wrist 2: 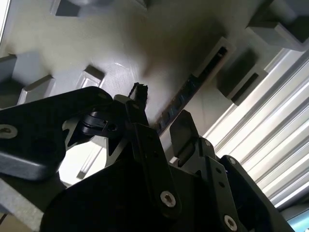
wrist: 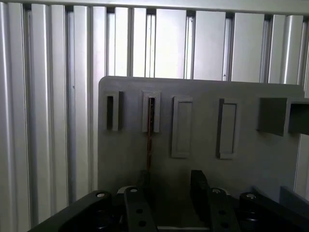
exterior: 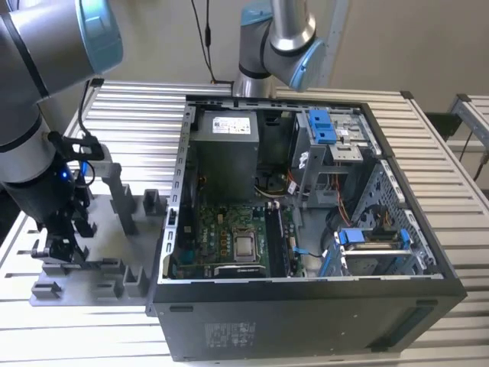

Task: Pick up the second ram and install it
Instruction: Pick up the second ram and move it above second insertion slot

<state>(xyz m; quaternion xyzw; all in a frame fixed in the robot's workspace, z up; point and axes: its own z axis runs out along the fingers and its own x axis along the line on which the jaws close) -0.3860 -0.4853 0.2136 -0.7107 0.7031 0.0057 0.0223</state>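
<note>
1. Hanging low with the gripper (exterior: 65,248) over a grey plate (exterior: 76,290) at the exterior view's left.
2. Holding the fingers (wrist: 198,183) apart, clamped on nothing, with a clear gap between the tips in both wrist views.
3. Meeting the ram (wrist: 148,150) right at that gap: a thin dark stick on edge, hard by one finger and well apart from the other; cannot tell whether stick and finger touch.
4. Running straight ahead from the fingertips, with the far end tucked into a narrow slotted block (wrist: 145,108) on the plate.
5. Showing a row of small chips (wrist 2: 186,96) along the flat face in the second wrist view, leading away from the gripper at a slant.
6. Lining up further blocks (wrist: 181,128) beside the slotted one, on both sides of the ram and ahead of the gripper.
7. Leaving the open case (exterior: 306,321) well apart from the gripper, toward the exterior view's right, on the ribbed table (exterior: 137,130) beneath plate and case alike.
</note>
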